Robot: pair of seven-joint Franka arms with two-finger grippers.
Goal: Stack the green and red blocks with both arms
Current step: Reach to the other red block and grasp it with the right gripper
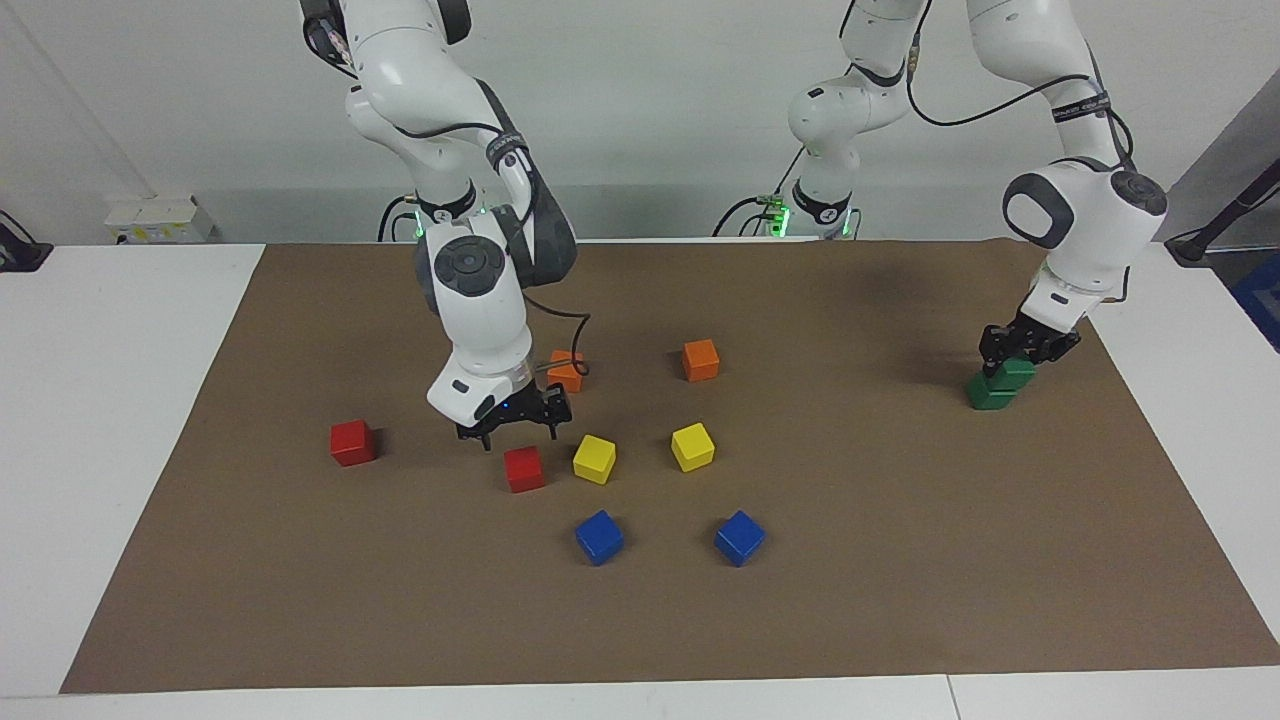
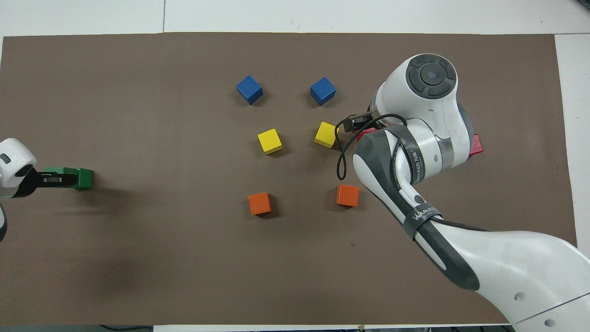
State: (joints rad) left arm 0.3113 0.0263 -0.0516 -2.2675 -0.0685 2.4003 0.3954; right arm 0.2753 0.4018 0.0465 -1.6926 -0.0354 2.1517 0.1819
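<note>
Already the green half looks nearly done: at the left arm's end of the brown mat [image 1: 860, 560] on the tabletop [image 1: 120, 420], the upper green block [image 1: 1015, 372] sits on the lower green block [image 1: 990, 394], slightly offset toward the robots, and the left pincer [image 1: 1022, 350] is down on the upper one, apparently pinching it, so release seems to be what is left there. The red half is not yet begun. One red block [image 1: 524, 469] lies beside a yellow cube [image 1: 594, 459], and the other red block [image 1: 352, 442] lies apart from it, toward the right arm's end. The right pincer [image 1: 515, 420] hovers just over the first red block with its fingers spread and nothing between them, so I judge a grasp is in preparation. What remains, by my reading, is gripping that red block, carrying it onto the other red one, and letting go. The orange, yellow and blue cubes lie singly on the mat.
</note>
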